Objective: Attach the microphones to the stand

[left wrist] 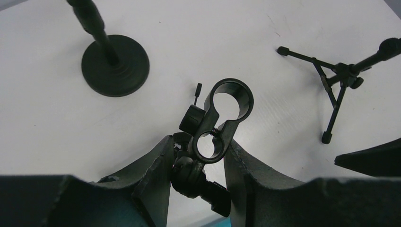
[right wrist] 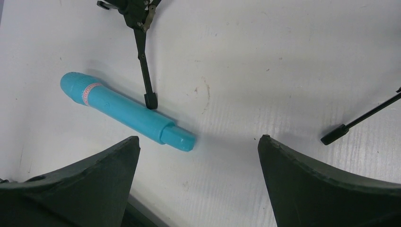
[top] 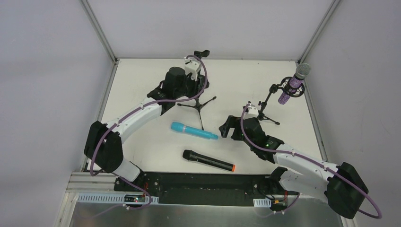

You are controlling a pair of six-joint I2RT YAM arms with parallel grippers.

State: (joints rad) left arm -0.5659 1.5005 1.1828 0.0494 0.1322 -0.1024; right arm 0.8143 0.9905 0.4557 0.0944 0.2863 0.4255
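Around the middle of the desk (top: 236, 80) lies the turquoise microphone (top: 194, 131). Its long axis runs nearly parallel to the near edge, with the rounded head toward the left edge and the tail toward the right, slanting slightly nearward. The black microphone (top: 208, 161) lies flat closer to the near edge on much the same line, head to the left and orange-ringed end to the right. Toward the far right corner, the purple microphone (top: 294, 82) sits in the holder of a tripod stand (top: 267, 101), tilted, with its mesh head up and outward.

The left gripper (left wrist: 197, 151) is closed tightly on the black clip (left wrist: 229, 101) atop the central tripod stand (top: 199, 105). The clip's ring stands empty. The right gripper (right wrist: 198, 161) hangs spread wide over the desk just beside the turquoise tail, holding nothing.
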